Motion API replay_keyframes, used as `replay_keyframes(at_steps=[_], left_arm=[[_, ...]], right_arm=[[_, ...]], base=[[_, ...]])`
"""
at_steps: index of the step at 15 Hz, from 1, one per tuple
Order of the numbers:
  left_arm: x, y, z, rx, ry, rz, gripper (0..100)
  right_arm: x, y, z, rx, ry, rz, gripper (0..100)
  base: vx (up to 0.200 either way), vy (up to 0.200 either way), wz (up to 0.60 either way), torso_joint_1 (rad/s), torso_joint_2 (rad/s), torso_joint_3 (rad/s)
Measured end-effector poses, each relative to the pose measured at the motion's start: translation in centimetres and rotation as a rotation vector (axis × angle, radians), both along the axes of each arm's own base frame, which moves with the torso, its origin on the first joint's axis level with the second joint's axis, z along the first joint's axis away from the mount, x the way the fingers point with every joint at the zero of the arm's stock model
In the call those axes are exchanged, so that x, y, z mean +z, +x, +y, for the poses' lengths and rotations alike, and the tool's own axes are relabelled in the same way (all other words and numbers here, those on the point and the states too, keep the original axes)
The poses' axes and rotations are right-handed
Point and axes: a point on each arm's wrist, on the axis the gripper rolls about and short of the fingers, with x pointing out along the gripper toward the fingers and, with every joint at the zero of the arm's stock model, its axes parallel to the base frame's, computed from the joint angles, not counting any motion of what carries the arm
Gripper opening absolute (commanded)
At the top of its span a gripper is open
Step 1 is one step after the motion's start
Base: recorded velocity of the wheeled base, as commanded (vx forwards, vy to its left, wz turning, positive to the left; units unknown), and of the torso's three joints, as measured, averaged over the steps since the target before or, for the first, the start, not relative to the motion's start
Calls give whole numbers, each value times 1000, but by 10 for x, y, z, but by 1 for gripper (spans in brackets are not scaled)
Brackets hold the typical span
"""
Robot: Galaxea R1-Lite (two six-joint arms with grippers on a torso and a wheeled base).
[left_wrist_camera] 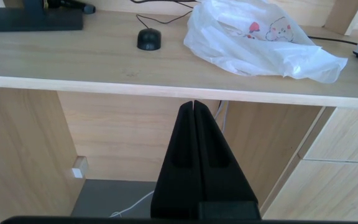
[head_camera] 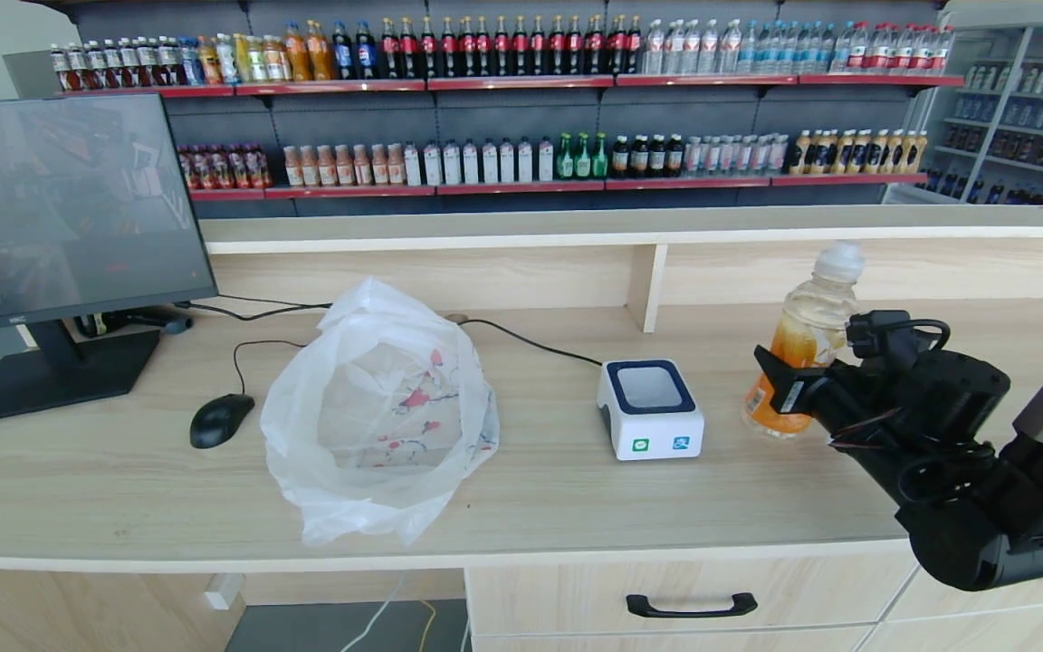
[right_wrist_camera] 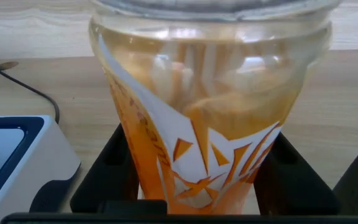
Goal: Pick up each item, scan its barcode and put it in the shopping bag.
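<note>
A clear bottle [head_camera: 809, 330] of orange drink with a white cap stands on the wooden counter [head_camera: 576, 507] at the right, leaning slightly. My right gripper [head_camera: 782, 385] is shut on the bottle [right_wrist_camera: 210, 112] low on its labelled body, a black finger [right_wrist_camera: 107, 168] pressed to each side. The white barcode scanner [head_camera: 650, 409] with a dark window sits just left of the bottle. Further left lies the open white plastic shopping bag [head_camera: 381, 426]. My left gripper [left_wrist_camera: 194, 109] is shut and holds nothing, held in front of the counter's front edge.
A monitor [head_camera: 60, 208] stands at the counter's left end, a black mouse [head_camera: 221, 419] beside the bag, with cables along the back. A raised shelf [head_camera: 648, 226] runs behind the counter. Drawers [head_camera: 692, 605] lie below the front edge.
</note>
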Motion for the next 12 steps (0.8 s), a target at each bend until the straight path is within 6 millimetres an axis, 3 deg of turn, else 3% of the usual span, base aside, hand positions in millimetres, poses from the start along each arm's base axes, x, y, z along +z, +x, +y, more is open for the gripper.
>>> replay_keyframes(at_steps=[6, 12], left_arm=[[0, 0, 0, 0, 0, 0, 0], [0, 0, 0, 0, 0, 0, 0]], right_arm=[[14, -7, 1, 6, 3, -35, 0], [46, -38, 6, 32, 9, -104, 0]], base=[[0, 0, 0, 0, 0, 0], [0, 0, 0, 0, 0, 0]])
